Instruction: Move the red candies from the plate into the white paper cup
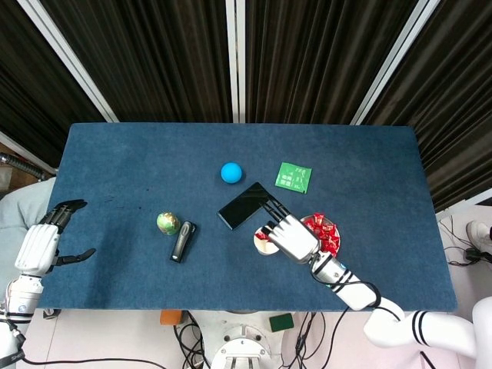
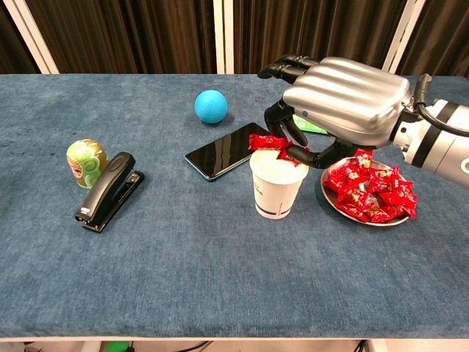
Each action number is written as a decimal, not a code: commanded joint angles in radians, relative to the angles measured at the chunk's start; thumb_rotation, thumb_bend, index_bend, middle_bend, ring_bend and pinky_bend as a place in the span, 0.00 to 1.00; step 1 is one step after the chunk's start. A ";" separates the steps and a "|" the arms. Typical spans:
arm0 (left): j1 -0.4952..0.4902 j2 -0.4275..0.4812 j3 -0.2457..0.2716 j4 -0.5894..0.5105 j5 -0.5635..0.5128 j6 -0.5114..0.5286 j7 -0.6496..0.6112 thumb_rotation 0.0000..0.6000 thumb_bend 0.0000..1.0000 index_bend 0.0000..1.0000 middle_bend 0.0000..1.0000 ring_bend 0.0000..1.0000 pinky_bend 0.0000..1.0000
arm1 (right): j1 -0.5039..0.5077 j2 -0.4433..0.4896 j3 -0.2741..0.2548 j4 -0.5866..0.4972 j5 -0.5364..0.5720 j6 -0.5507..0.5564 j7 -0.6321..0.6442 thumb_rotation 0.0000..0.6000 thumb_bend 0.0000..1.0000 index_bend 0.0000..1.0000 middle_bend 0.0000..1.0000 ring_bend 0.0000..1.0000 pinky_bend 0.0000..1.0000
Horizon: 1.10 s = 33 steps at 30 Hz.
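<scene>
A white paper cup stands upright near the table's middle. Right over its mouth my right hand pinches a red candy between thumb and a finger, the other fingers spread. To the right of the cup, a small plate holds several red candies. In the head view the hand covers part of the cup. My left hand hovers off the table's left edge, fingers apart and holding nothing.
A black phone lies just behind the cup, a blue ball and a green packet further back. A black stapler and a green-yellow egg-shaped toy sit at the left.
</scene>
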 commanded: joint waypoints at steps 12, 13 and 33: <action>0.000 -0.005 0.000 0.005 0.000 -0.007 -0.002 1.00 0.06 0.18 0.16 0.13 0.25 | 0.005 0.011 -0.009 -0.002 0.017 -0.014 0.002 1.00 0.40 0.72 0.58 0.05 0.00; 0.000 -0.005 0.000 0.005 -0.001 -0.008 -0.002 1.00 0.06 0.18 0.15 0.13 0.25 | 0.006 0.012 -0.009 -0.003 0.019 -0.015 0.001 1.00 0.39 0.71 0.58 0.05 0.00; -0.001 -0.008 0.000 0.007 -0.005 -0.020 0.001 1.00 0.06 0.18 0.16 0.13 0.25 | 0.013 0.022 -0.013 -0.010 0.025 -0.014 0.010 1.00 0.35 0.50 0.43 0.03 0.00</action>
